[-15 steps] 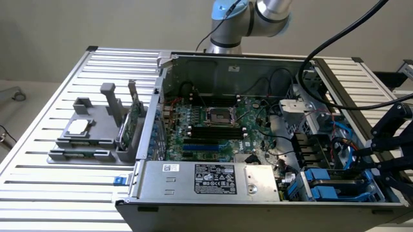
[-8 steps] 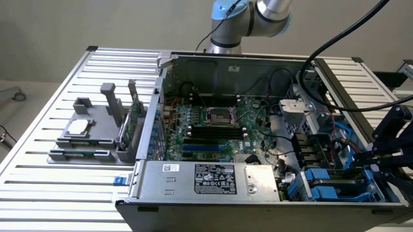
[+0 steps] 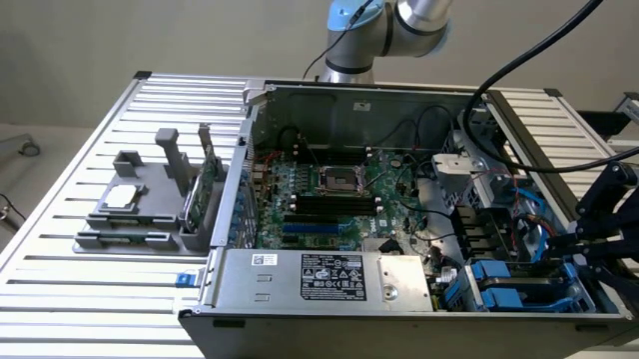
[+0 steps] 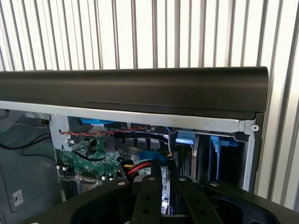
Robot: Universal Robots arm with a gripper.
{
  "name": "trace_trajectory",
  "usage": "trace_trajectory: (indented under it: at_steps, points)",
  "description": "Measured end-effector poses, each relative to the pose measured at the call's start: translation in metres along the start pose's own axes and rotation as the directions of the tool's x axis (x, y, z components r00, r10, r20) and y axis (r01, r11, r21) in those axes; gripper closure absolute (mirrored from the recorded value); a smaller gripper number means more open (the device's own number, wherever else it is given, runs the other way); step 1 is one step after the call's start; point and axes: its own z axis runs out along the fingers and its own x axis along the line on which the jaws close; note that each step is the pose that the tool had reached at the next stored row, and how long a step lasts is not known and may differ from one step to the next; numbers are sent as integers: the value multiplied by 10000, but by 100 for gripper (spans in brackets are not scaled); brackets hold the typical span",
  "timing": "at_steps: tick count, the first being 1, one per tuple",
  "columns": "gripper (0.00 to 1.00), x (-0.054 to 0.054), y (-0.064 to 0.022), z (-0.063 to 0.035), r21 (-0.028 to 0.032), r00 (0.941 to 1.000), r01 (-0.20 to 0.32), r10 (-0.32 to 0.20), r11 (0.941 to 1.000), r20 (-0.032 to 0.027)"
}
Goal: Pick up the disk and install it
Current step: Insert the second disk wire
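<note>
Black end effector (image 4: 161, 196) – fingers closed, whether gripping anything cannot be told – above blue-framed disk (image 3: 524, 288).

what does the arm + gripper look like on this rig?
Arm: silver-grey tube sections, light blue joint caps, thick black cable looping off it over the open PC case. Gripper: matte black, angular linkage fingers with round holes and silver pivot screws. No markings legible.

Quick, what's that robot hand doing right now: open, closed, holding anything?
Hand: closed, its fingers nearly together above the open computer case; whether it grips anything cannot be told.
</note>
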Motion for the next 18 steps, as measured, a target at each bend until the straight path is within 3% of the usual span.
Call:
trace_trajectory:
  at_steps: [9,18]
  points:
    - [84,95,-32,-165,-14,10000,12,-12,10000,-1]
    - [84,204,-165,-144,-17,10000,12,-12,10000,-1]
